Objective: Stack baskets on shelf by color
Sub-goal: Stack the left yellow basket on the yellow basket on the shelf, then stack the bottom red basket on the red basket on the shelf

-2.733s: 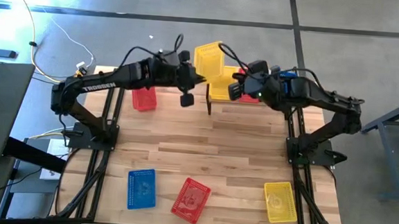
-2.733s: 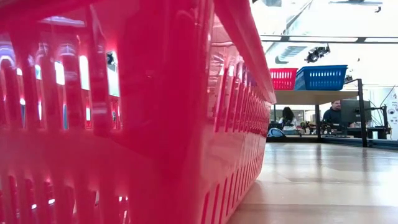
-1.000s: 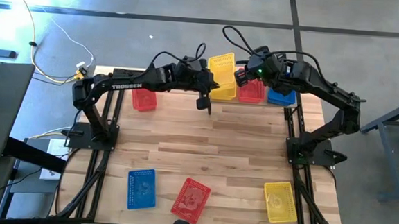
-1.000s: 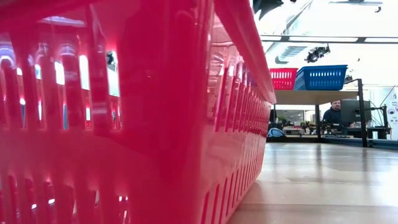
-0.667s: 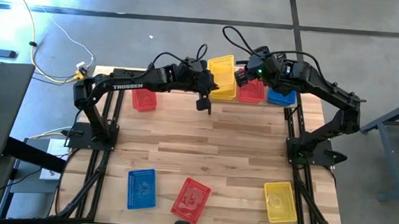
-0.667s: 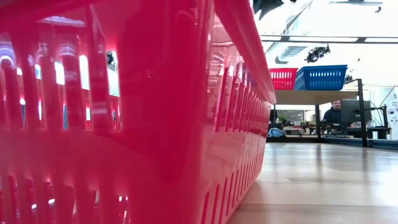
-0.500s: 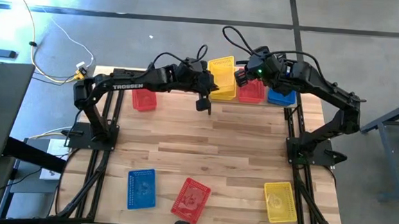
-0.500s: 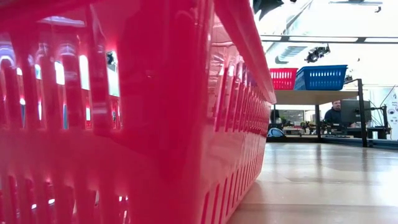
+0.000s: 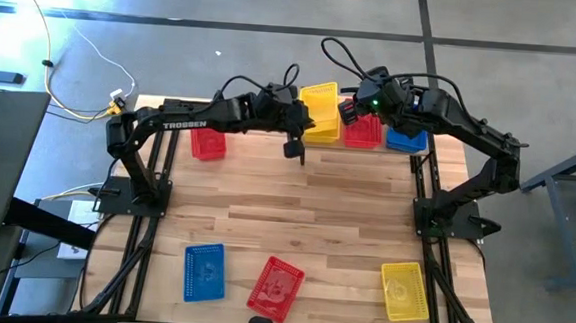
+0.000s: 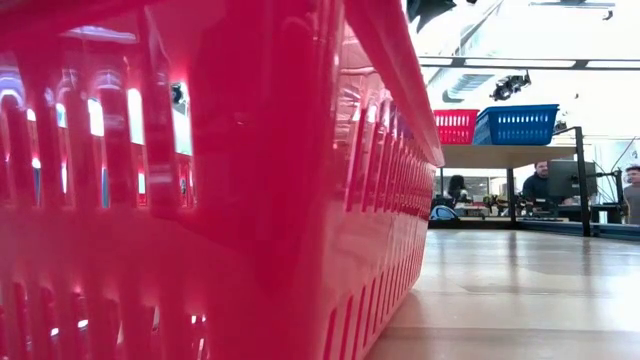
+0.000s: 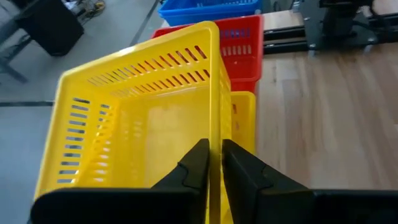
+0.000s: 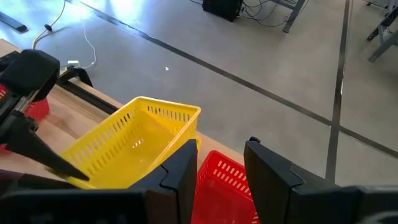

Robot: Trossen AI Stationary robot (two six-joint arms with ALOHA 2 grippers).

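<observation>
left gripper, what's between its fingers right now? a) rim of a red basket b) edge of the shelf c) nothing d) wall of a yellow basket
d: in the left wrist view the left gripper has its two dark fingers on either side of the thin wall of the yellow basket, which sits tilted over another yellow one, with the red basket and a blue one beyond it untouched.

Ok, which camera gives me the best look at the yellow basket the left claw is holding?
The left wrist view: the yellow basket fills it, and the left claw pinches its rim wall. The high view shows it small, partly under the arm. The right wrist view shows it from the far side. The low view misses it.
</observation>
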